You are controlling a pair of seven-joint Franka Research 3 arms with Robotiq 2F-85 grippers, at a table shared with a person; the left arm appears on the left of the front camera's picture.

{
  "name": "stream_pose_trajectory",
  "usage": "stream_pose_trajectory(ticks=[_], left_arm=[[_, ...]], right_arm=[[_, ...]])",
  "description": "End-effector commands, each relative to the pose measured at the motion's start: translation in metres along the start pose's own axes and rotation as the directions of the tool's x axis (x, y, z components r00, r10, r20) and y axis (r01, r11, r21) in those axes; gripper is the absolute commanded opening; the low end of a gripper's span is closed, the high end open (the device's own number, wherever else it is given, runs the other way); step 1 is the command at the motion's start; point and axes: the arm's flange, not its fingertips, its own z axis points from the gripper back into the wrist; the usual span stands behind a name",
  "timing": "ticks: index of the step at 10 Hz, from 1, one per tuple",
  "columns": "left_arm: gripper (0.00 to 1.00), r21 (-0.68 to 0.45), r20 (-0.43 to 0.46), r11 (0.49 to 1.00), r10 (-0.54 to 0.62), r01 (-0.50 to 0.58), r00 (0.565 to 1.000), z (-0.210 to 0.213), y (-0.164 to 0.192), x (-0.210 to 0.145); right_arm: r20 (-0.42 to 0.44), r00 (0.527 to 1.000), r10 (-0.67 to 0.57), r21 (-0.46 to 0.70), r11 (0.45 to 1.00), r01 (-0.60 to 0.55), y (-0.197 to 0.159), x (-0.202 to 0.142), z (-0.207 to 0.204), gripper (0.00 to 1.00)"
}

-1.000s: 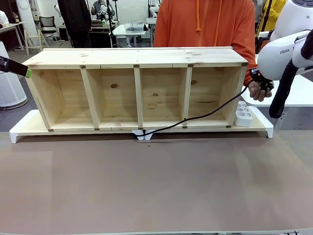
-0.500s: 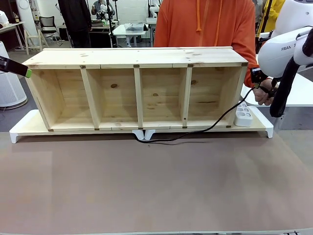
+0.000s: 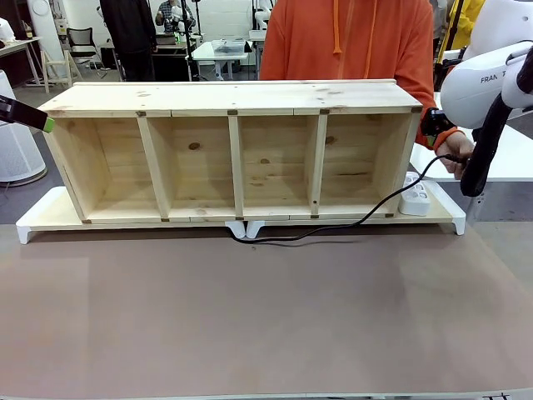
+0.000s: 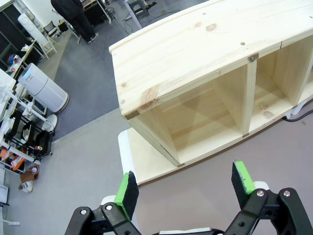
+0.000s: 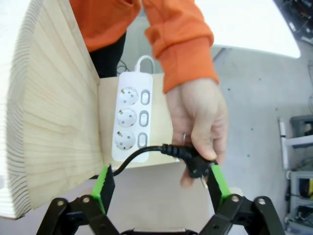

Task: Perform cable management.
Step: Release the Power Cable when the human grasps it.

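Currently released: right gripper [image 5: 159, 183], green pads spread wide on either side of the cable [image 3: 333, 225] plug [image 5: 195, 164], touching neither. Plug pinched between the fingers of the person's hand [image 5: 198, 122], orange sleeve [image 5: 181, 44] above it, just beside the white power strip [image 5: 132, 120]. Power strip lying on the pale wooden base board [image 3: 441, 215], at the right end of the wooden shelf unit [image 3: 233, 150]. Cable routed from the plug at far right, down past the power strip, along the near edge of the shelf unit, then curving onto the brown table surface [image 3: 266, 317] near the middle foot of the base. Four open compartments facing the robot's side, cable lying in front of the two right ones, outside them. Likewise released: left gripper [image 4: 186, 188], pads well apart, hovering off the left end of the shelf unit, holding nothing. Left gripper tip also visible at far left in the front view.
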Motion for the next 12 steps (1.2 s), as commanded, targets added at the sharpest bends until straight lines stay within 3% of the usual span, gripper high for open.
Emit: stream_pose_trajectory(ticks=[1, 12], left_arm=[[1.0, 0.004, 0.005, 1.0, -0.003, 0.003, 1.0, -0.0012, -0.0007, 0.0006], [1.0, 0.004, 0.005, 1.0, -0.003, 0.003, 1.0, -0.0012, -0.0007, 0.0006]], right_arm=[[-0.01, 1.0, -0.004, -0.002, 1.0, 0.004, 0.0, -0.0011, -0.0014, 1.0], [-0.01, 1.0, -0.004, -0.002, 1.0, 0.004, 0.0, -0.0011, -0.0014, 1.0]])
